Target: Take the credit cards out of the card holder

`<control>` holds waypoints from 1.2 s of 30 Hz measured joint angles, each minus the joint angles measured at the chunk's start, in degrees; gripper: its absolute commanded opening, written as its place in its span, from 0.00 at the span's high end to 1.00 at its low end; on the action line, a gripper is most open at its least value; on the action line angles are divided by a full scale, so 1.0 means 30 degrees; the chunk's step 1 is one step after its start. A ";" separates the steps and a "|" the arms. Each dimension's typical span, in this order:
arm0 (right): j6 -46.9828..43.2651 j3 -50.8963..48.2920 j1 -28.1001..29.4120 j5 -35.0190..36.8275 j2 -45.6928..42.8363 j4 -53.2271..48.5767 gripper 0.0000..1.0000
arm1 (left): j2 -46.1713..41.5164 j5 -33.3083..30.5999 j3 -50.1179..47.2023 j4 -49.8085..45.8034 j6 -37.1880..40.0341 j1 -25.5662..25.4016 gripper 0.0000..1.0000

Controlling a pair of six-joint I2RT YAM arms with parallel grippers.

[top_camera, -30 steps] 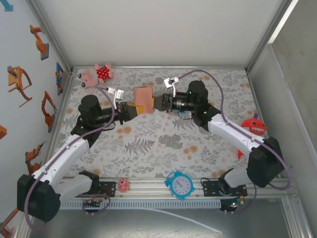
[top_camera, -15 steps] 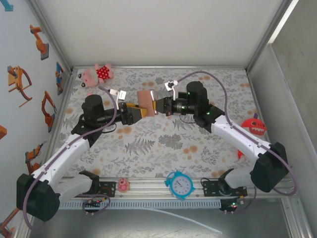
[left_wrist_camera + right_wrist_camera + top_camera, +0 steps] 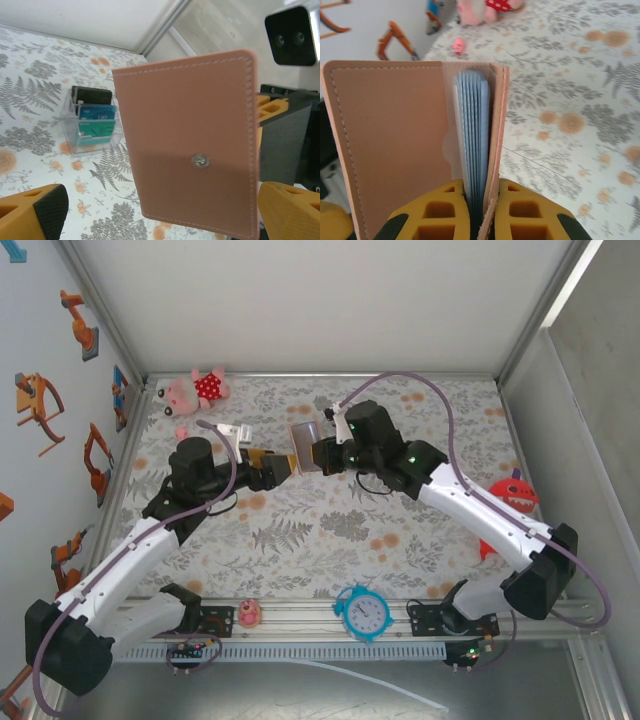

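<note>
The card holder (image 3: 303, 434) is held off the table (image 3: 330, 535), over its far middle, between the two claws. The right gripper (image 3: 318, 454) is pinching it: in the right wrist view its yellow fingers (image 3: 437, 215) are pressed together on the lower edge of the blue-grey pockets (image 3: 475, 145) and one tan flap, while the other flap stands open to the left. The left gripper (image 3: 283, 464) is spread wide just beside the holder; in the left wrist view its fingers (image 3: 35, 212) sit at either lower corner and the holder's stitched back, with its metal snap (image 3: 201, 160), stands upright between them without touching either. Beyond it a clear box (image 3: 92, 125) of teal cards rests on the table. A pig plush (image 3: 196, 389) lies at the far left corner, a red toy (image 3: 513, 493) at the right edge, a blue clock (image 3: 362, 613) at the near edge.
</note>
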 measured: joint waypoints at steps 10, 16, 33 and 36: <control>-0.0146 0.0554 0.0182 0.2820 0.0845 -0.2215 1.00 | 0.0168 -0.2040 -0.0393 0.0284 -0.0612 -0.0058 0.03; -0.0138 0.0874 0.0197 0.2951 0.1020 -0.2339 1.00 | 0.1581 -0.2259 -0.0401 0.1093 -0.1173 -0.0226 0.03; -0.0153 0.1639 0.0357 0.3534 0.2186 -0.3249 1.00 | 0.3847 -0.3220 0.0291 0.0816 -0.1348 -0.1435 0.41; -0.0219 0.1639 0.0357 0.3104 0.2186 -0.3126 1.00 | 0.4350 -0.3337 0.0291 0.0612 -0.1406 -0.1443 0.63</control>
